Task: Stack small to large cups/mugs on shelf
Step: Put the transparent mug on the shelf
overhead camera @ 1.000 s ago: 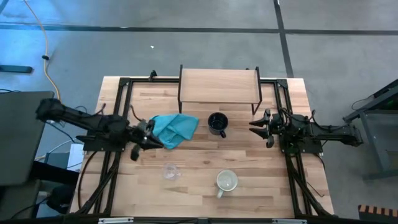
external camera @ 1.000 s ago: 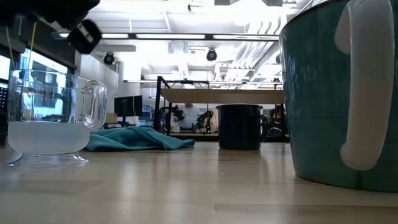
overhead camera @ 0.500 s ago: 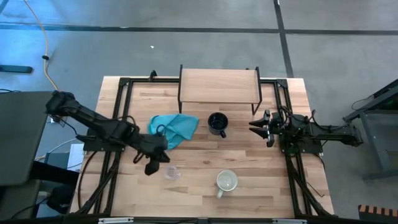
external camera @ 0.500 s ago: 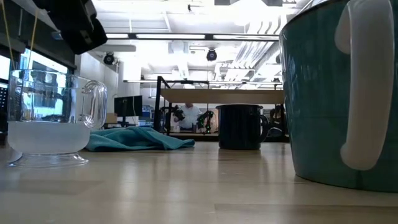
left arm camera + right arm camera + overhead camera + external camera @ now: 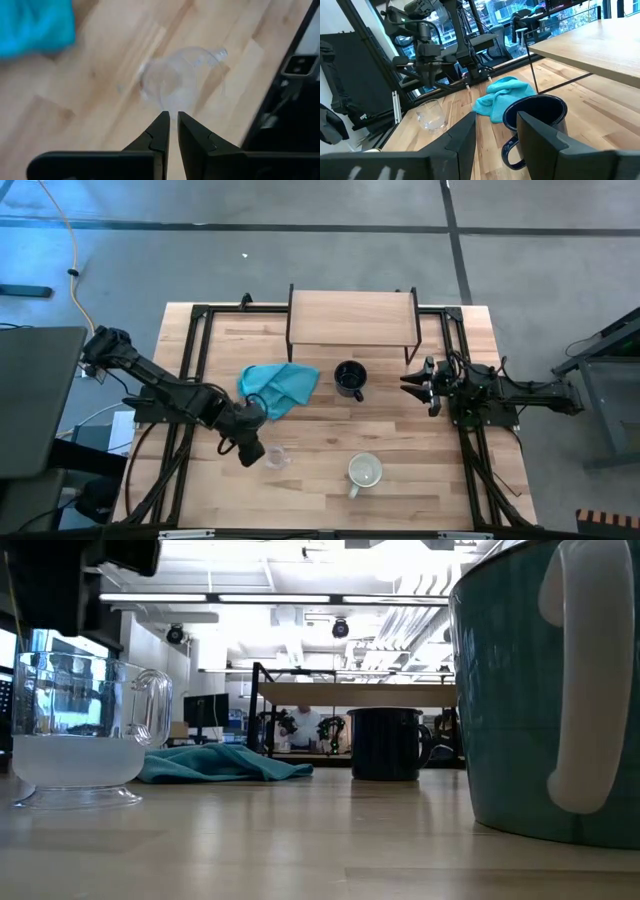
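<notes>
Table: light wooden top carrying every item below.

Shelf: low light-wood board on thin black legs at the far edge of the table, midway across. Nothing rests on its top.

Glass cup: small, clear, with a handle. Stands upright on the table in the near left part, well apart from the shelf. In the low view it shows upright in the foreground.

Black mug: upright on the table in front of the shelf, near the middle, just beside the cloth and not touching it as far as can be seen.

Pale mug: upright near the front edge of the table, handle toward the front, near the glass cup and apart from it.

Cloth: teal, crumpled, lying flat on the table between the left arm and the black mug.

Left gripper: just beside the glass cup, above the table. Its wrist camera shows the fingers nearly together with only a thin slit between them, holding nothing; the glass cup lies right ahead of the tips.

Right gripper: at the right side of the table, pointing toward the black mug and well apart from it. Fingers spread, holding nothing.
</notes>
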Robot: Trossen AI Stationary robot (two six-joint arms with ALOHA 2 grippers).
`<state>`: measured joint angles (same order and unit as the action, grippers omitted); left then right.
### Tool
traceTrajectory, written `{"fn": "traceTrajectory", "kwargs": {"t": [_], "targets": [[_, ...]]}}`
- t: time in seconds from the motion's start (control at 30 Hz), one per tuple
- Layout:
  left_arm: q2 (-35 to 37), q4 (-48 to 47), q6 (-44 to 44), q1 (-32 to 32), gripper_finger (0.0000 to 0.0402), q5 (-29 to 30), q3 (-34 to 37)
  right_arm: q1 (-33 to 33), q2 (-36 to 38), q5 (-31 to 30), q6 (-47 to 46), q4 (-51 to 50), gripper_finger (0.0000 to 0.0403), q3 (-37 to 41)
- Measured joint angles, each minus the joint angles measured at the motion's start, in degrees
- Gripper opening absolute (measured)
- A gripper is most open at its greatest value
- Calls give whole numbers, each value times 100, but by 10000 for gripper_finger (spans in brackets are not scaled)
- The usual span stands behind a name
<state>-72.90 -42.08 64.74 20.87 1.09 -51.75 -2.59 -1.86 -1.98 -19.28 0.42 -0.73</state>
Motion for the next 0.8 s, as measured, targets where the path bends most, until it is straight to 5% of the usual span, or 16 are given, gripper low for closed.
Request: {"fn": "traceTrajectory", "kwargs": {"t": [0.33, 0.63, 0.8], "targets": [[0, 39, 1500, -19, 32, -73, 0, 0, 2, -19, 1, 1, 134, -2], [-19, 5, 1996, -23, 137, -217, 0, 0, 2, -19, 1, 1, 134, -2], [-85, 37, 2150, -23, 158, -209, 0, 0, 2, -19, 1, 1, 134, -2]]}}
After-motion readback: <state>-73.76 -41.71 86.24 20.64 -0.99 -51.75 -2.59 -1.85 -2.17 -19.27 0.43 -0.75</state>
